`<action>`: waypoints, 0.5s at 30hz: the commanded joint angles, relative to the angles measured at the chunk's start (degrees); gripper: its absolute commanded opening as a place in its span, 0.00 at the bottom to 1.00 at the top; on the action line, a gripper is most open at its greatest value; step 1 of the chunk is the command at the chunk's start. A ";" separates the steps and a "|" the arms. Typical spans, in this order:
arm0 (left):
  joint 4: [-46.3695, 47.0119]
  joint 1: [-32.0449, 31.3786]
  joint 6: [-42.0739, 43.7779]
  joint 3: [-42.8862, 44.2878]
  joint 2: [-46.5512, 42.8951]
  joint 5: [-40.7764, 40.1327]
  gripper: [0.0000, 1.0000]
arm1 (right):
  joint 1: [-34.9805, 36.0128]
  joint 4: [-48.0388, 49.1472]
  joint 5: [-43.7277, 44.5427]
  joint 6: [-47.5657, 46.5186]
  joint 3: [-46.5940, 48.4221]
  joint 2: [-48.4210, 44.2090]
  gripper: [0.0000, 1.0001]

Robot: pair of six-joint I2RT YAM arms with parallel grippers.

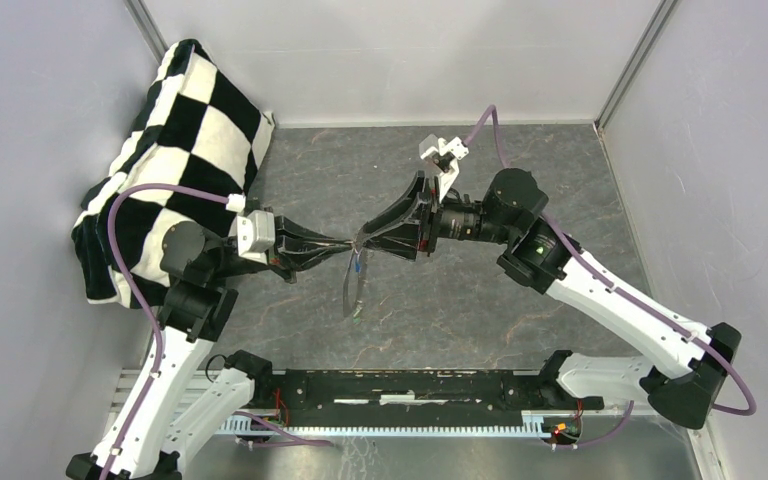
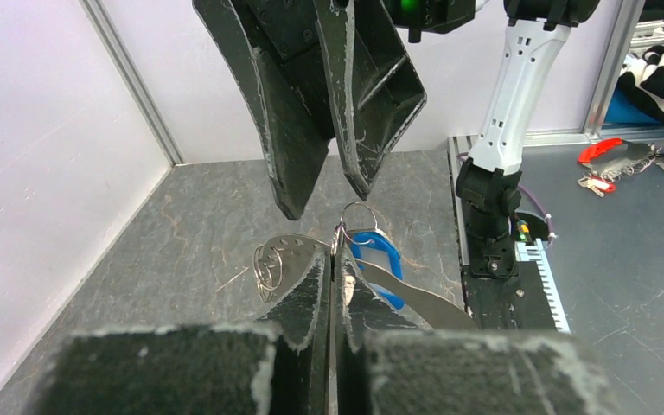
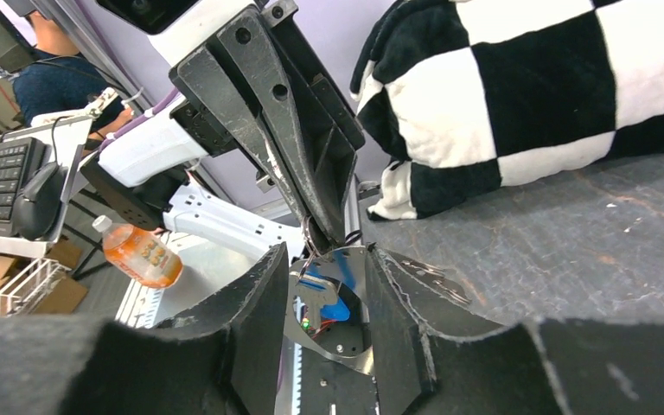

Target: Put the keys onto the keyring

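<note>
**Finishes at a glance**

Matt black plastic, scuffed white at the edges, is seen on the fingers (image 2: 298, 303) at lower centre. The key (image 2: 370, 240) is given a blue plastic head and a polished metal blade. The table (image 1: 520, 310) is finished in matt grey marbling, the blanket (image 1: 200, 120) in soft cloth.

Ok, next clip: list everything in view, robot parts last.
Grey flat metal keyring: one, grey, hanging from the left gripper.
Blue-headed key: one, blue, at the keyring's top.
Green-headed key: one, green, at the keyring's low end.
Dark grey marbled table: one, under everything.
Black-and-white checked cloth: one, table's far left corner.
Orange bottle: one, off the table, background.
Left gripper: one, black, shut on the keyring.
Right gripper: one, black, open, tips facing the left's.
</note>
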 commanded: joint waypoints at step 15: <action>2.11 -0.12 0.78 0.10 -0.70 -1.62 0.02 | -0.42 1.72 -3.23 1.43 -1.00 1.23 0.00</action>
